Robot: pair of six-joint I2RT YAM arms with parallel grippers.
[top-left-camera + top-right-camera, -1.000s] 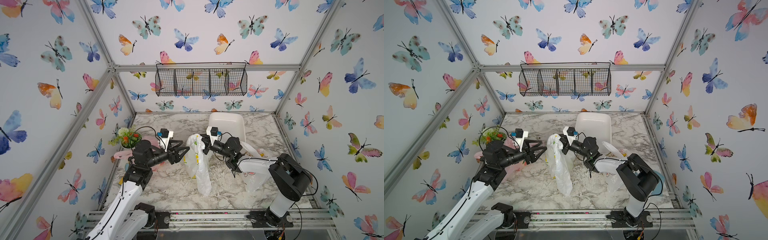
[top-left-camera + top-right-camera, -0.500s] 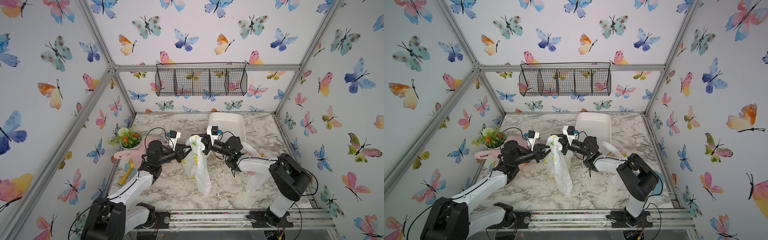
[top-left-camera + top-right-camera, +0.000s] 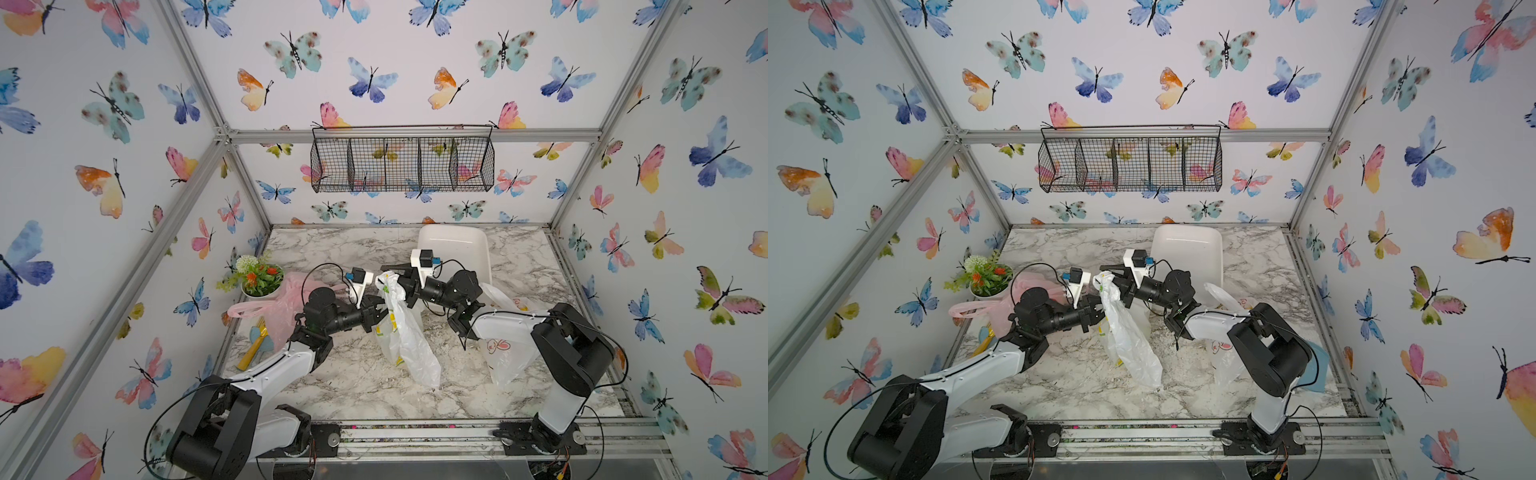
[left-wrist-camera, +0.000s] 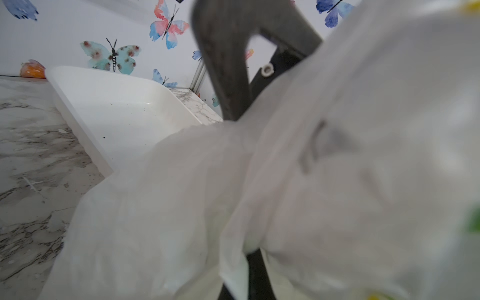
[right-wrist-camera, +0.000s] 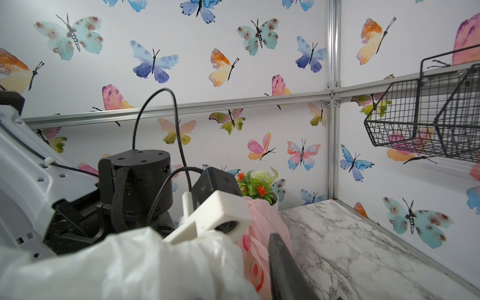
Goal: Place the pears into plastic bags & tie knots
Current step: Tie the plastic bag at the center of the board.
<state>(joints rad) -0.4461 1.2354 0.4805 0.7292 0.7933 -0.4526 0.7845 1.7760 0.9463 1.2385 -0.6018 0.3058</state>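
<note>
Lemon-print bag (image 3: 409,345) now sits pinched in your just-closed left gripper (image 3: 379,311); whether the right gripper (image 3: 395,279) opposite still grips, you cannot tell, though this is likely knot tying.

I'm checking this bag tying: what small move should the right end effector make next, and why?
Probably close the right end effector on the lemon-print bag. Its jaws look parted around the bag's top, while the left end effector is shut on the bag just below, so both seem to carry it.
</note>
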